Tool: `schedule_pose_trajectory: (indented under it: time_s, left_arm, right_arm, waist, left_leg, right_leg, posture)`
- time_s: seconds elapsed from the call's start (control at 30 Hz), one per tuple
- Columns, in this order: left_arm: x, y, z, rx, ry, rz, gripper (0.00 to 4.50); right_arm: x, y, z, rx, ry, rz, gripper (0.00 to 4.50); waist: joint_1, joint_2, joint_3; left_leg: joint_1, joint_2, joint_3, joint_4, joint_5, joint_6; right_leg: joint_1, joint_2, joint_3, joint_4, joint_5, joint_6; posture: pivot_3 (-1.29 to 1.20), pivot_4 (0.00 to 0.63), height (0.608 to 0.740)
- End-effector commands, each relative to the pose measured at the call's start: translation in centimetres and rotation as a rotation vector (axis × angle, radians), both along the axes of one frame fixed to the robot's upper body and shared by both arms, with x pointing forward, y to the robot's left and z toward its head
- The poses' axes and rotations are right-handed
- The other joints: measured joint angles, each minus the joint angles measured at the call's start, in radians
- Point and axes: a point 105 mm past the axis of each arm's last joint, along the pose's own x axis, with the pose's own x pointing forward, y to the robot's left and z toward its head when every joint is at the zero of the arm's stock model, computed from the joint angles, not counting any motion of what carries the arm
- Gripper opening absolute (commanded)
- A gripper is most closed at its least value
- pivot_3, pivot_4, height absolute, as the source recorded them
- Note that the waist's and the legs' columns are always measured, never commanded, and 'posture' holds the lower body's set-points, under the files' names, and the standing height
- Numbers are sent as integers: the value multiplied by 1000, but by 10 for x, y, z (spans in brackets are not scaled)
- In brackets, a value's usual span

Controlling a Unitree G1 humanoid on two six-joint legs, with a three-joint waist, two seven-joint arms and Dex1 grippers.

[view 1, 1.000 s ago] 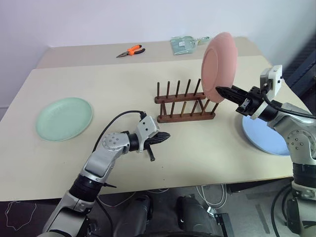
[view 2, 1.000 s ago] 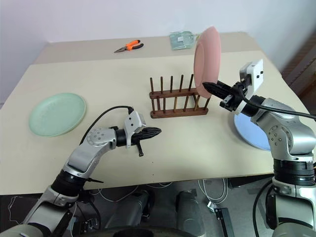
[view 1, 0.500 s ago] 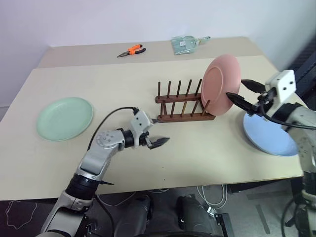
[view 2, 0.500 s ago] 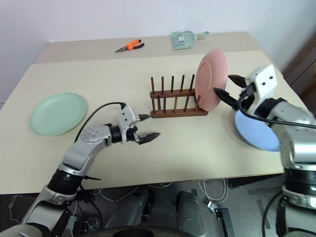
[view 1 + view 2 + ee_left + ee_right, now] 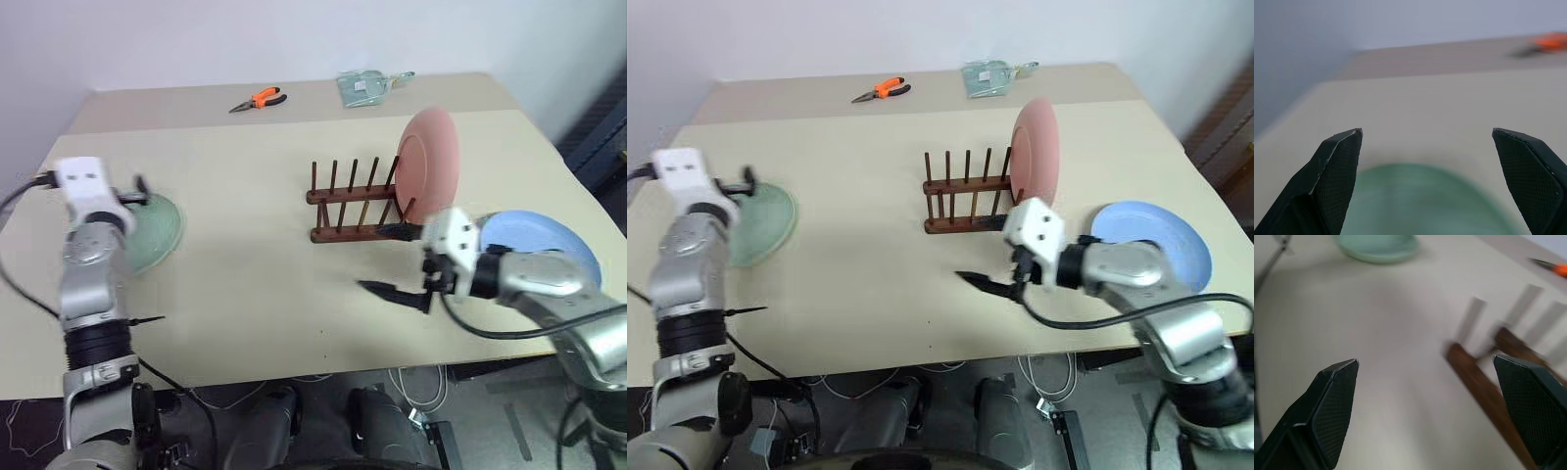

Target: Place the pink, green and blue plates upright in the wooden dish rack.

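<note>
Now the pink plate (image 5: 429,164) stands in the wooden dish rack (image 5: 359,203), both tools released.

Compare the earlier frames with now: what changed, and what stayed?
The right tool let go of the pink plate, now upright in the wooden dish rack, and drew back open. The left tool opened and swung over the green plate. The blue plate and pliers stayed.
</note>
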Motion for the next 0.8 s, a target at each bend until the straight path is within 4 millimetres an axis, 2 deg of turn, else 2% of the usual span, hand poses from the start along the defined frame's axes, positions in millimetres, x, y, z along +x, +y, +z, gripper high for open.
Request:
schedule_pose_trajectory:
  time_s: [0.03,0.13,0.27,0.37,0.43,0.53,0.6,0.7,0.8]
  left_arm:
    - [-36,42,4,-63,10,271,4338]
    - [-48,46,-11,-172,57,320,4338]
    - [-59,24,-54,-466,110,269,4338]
    - [-61,4,-78,-686,127,212,3529]
    - [-59,-3,-82,-758,119,186,2506]
    - [-59,-4,-81,-809,81,203,1017]
    - [-53,-5,-73,-771,73,168,57]
    - [-38,-15,-52,-665,42,52,57]
    - [-18,-36,-11,-509,-51,-115,57]
  right_arm:
    - [12,9,-4,-36,-66,9,4471]
    - [20,9,-6,-51,-86,13,4471]
    - [26,9,-4,-50,-111,24,4471]
    - [28,10,-4,-49,-126,21,4500]
    - [29,10,-3,-44,-134,17,4500]
    - [29,10,-2,-30,-126,8,4500]
    - [29,10,-2,-22,-109,3,4500]
    - [27,8,-1,-12,-83,3,4500]
    - [30,6,7,-15,-139,-19,4500]
  waist:
    - [0,-1,-1]
    - [7,-3,-1]
    - [18,-3,-2]
    - [21,-6,-1]
    - [22,-5,-2]
    - [23,-5,-2]
    - [24,-5,-2]
    - [24,-5,-2]
    - [24,-6,-2]
  left_leg:
    - [0,0,0,0,0,0]
    - [0,0,-1,1,-1,-2]
    - [0,-1,-1,1,-1,-2]
    - [1,0,-1,1,-1,-3]
    - [1,0,-1,1,-1,-3]
    - [2,0,-1,1,-1,-3]
    - [2,0,-1,1,-1,-4]
    - [2,0,-1,1,-1,-4]
    - [2,0,-1,1,-1,-4]
  right_leg:
    - [0,0,0,0,0,0]
    - [0,0,-1,0,0,1]
    - [1,0,-1,0,1,1]
    - [1,1,-1,1,1,1]
    - [0,1,-1,2,1,1]
    - [1,1,-1,2,1,1]
    - [1,1,-2,2,1,1]
    - [1,1,-1,2,1,1]
    - [2,1,-1,1,1,0]
  posture:
    - [0,150,719]
    - [0,150,719]
    - [0,150,719]
    - [0,150,719]
    - [0,150,719]
    - [0,150,719]
    - [0,150,719]
    - [0,150,719]
    - [0,150,719]
